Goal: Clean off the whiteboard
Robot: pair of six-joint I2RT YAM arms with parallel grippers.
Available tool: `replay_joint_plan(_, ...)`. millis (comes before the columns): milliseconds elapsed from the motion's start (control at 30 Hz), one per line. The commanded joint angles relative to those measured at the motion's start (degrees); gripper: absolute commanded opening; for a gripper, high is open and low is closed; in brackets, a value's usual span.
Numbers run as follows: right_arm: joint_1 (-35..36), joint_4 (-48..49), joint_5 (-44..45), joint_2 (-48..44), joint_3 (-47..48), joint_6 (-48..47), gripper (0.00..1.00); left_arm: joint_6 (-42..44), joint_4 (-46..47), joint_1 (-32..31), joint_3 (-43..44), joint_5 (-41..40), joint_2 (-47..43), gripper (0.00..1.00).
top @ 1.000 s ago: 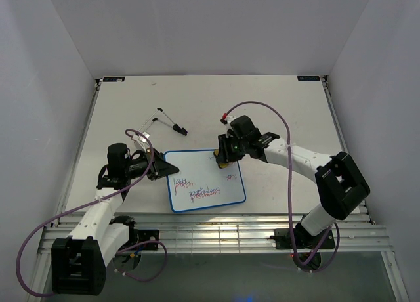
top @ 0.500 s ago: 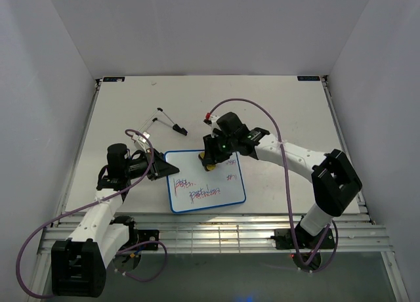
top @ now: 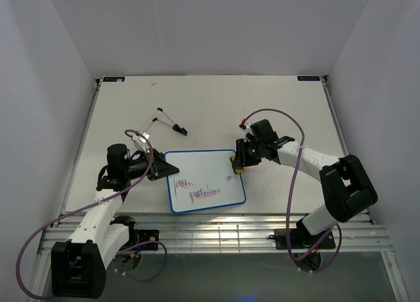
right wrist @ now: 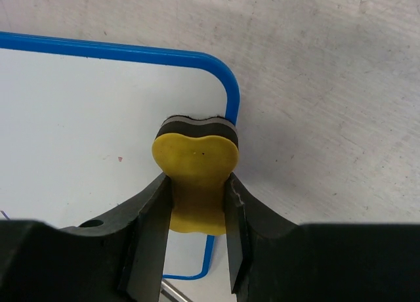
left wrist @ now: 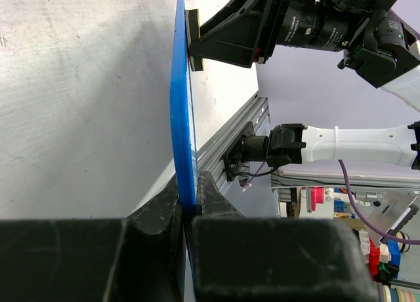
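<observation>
I see my right jaws have swung out from mid-board to the far right corner of the whiteboard (top: pixel 205 165), clamped on the yellow eraser (right wrist: pixel 195 167). Left jaws are pinched together on the board's left edge. Board is held up by the left jaws between the arms, with red and blue scribbles on it.

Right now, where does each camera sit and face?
Top external: above, behind the bases, looking down on the table; left arm and right arm show.
Left wrist: looks along the left gripper, shut on the whiteboard's blue edge, toward the right arm.
Right wrist: looks down past the right gripper holding the yellow eraser at the board's corner.
Shared: all show the whiteboard.
</observation>
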Motion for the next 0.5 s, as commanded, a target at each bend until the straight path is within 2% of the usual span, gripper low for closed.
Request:
replay_joint_plan(0, 0.31, 4.41, -1.8, -1.1, -2.42, 0.19, 0.08, 2.91, 7.38, -1.19, 2.9, 9.52, -3.0, 0.0)
replay_joint_plan(133, 3.54, 8.11, -5.06, -2.16, -3.31, 2.39, 0.08, 2.82, 7.64, -1.1, 2.72, 9.43, -3.08, 0.0)
replay_joint_plan(467, 16.65, 10.49, -4.36, 1.17, 2.05, 4.24, 0.08, 2.56, 7.73, -1.1, 2.55, 9.17, -2.82, 0.0)
